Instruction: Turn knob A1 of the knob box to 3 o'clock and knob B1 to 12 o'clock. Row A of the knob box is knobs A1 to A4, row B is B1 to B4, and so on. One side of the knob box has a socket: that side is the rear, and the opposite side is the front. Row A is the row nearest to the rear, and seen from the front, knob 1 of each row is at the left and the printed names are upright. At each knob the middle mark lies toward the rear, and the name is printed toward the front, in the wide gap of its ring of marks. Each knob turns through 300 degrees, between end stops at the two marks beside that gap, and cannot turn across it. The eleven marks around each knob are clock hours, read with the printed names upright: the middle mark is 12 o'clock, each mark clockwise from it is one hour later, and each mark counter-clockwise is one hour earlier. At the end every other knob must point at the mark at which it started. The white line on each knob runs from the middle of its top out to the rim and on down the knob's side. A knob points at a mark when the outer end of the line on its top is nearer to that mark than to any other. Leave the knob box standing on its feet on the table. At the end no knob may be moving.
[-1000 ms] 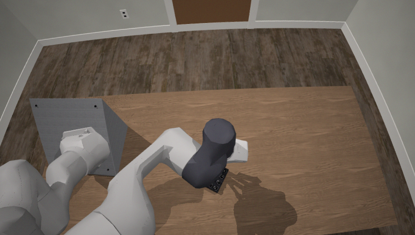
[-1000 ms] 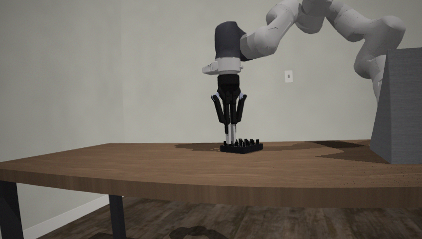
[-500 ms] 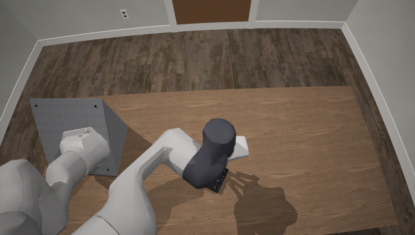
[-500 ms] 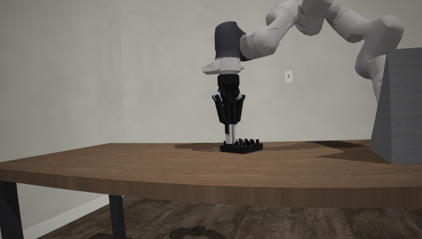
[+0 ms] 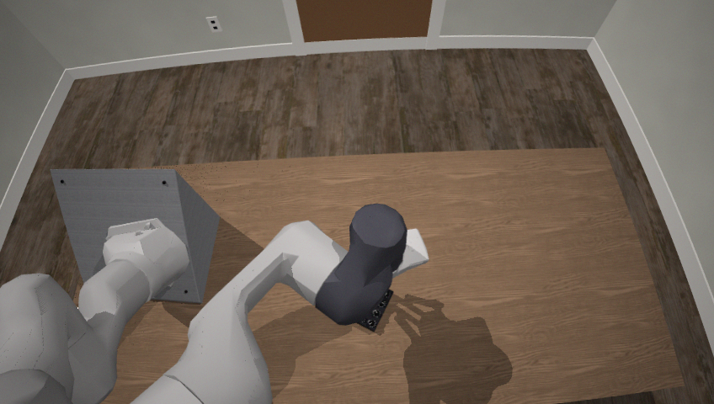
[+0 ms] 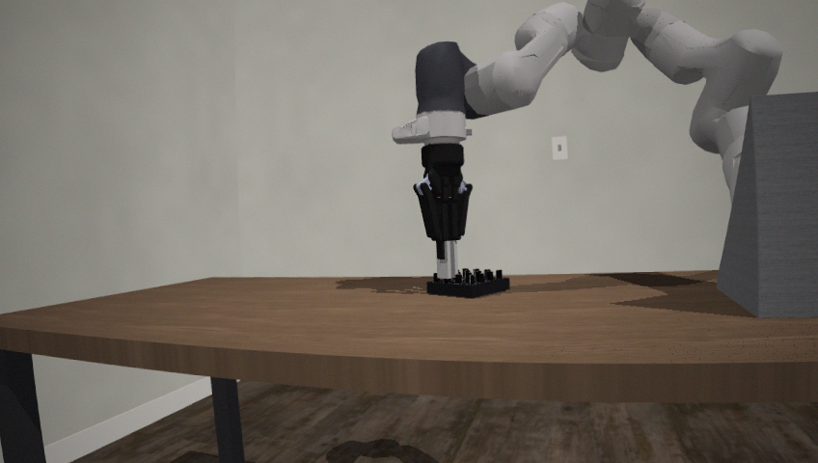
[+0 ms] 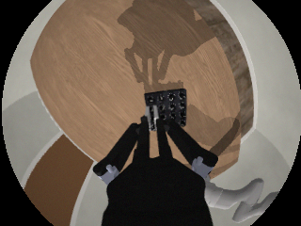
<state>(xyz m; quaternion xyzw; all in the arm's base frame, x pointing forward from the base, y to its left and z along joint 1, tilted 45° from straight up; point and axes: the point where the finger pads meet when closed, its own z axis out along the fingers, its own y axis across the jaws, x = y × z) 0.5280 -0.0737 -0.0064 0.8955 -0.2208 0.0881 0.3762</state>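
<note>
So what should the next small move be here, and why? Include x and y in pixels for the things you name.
Probably ease the jaws straight up a little. Their pale fingertips (image 6: 446, 268) are down among the knobs at one edge of the knob box (image 5: 380, 319) (image 6: 457, 288) (image 7: 185, 113), hiding the white line of the knob beneath, so its hour can't be read. Neighbouring knobs stand close, so I'd avoid going sideways.

The robot's arm is white and bumpy, with fat round joints — one big part near its hand is dark gray. The hand is black — with pale purple bits.
</note>
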